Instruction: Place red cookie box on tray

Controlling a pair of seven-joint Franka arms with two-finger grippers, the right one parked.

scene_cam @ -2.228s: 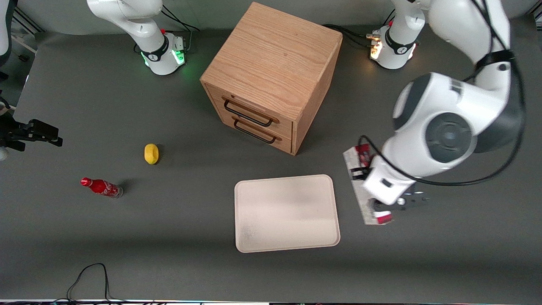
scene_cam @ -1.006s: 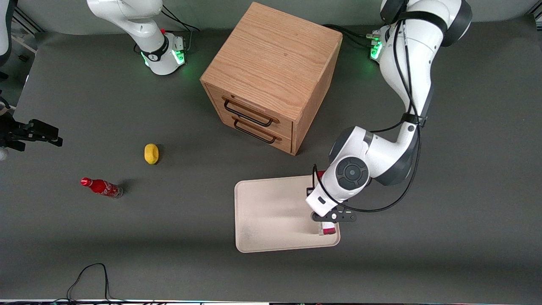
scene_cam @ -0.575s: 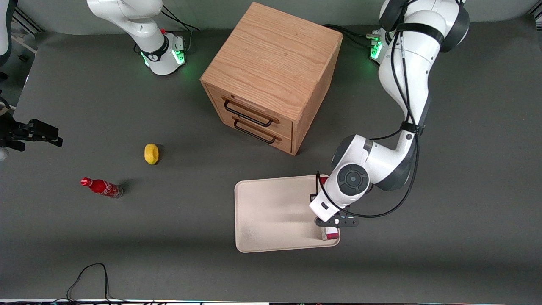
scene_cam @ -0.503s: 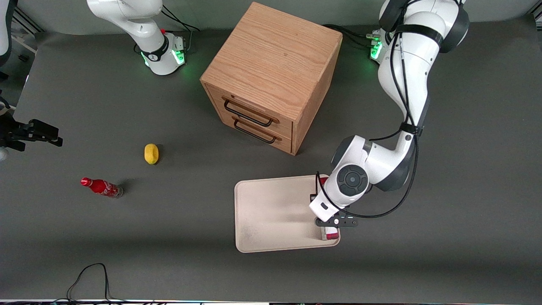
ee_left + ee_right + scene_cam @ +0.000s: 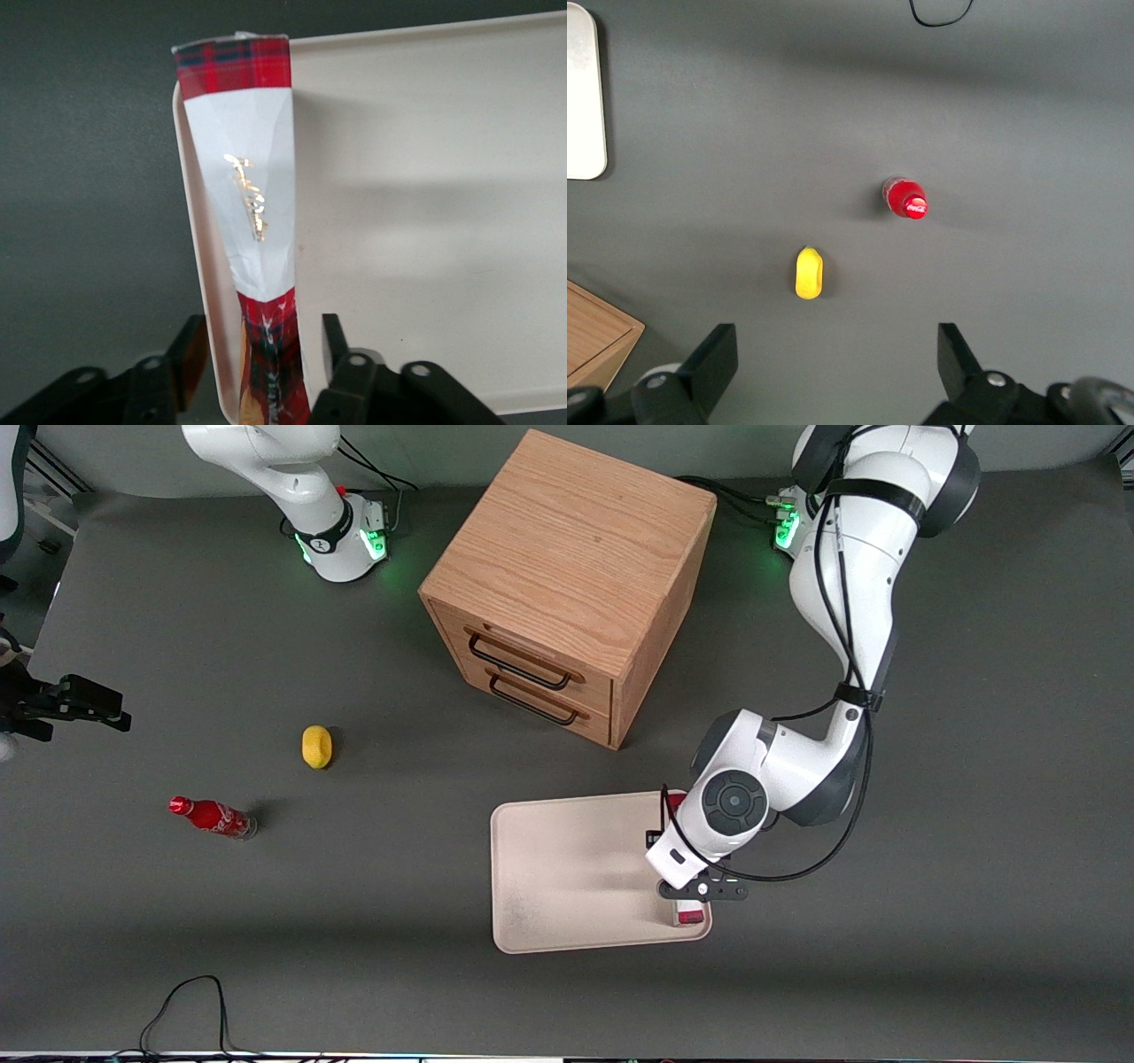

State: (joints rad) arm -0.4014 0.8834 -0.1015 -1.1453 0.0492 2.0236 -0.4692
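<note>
Over the tray's (image 5: 567,868) edge toward my working arm's end of the table, my gripper (image 5: 694,899) hangs low, straddling the red cookie box (image 5: 248,204). From my wrist camera I see the two black fingers (image 5: 335,336) standing apart on either side of the carton's tartan end, a sliver of gap showing at each side, so my pincer is released and not pressing the box. The box lies lengthwise along that short side of the tray, its long white panel with gold script facing up at me and a red plaid band at each end. It rests on the cream floor of the tray and partly on the low rim; its outer long edge follows the rim line closely, and I cannot tell whether it overhangs the grey table. In the front view my wrist covers most of it, and only one red end (image 5: 689,915) peeks out near the tray's corner closest to the front camera, with another scrap of red by the corner nearest the cabinet.

Farther from the front camera than the tray stands the wooden drawer cabinet (image 5: 567,558), two black handles on its front, both drawers closed. Toward the parked arm's end of the table lie a yellow lemon (image 5: 316,746) and, nearer the front camera, a small red cola bottle (image 5: 213,817), well apart from the tray.
</note>
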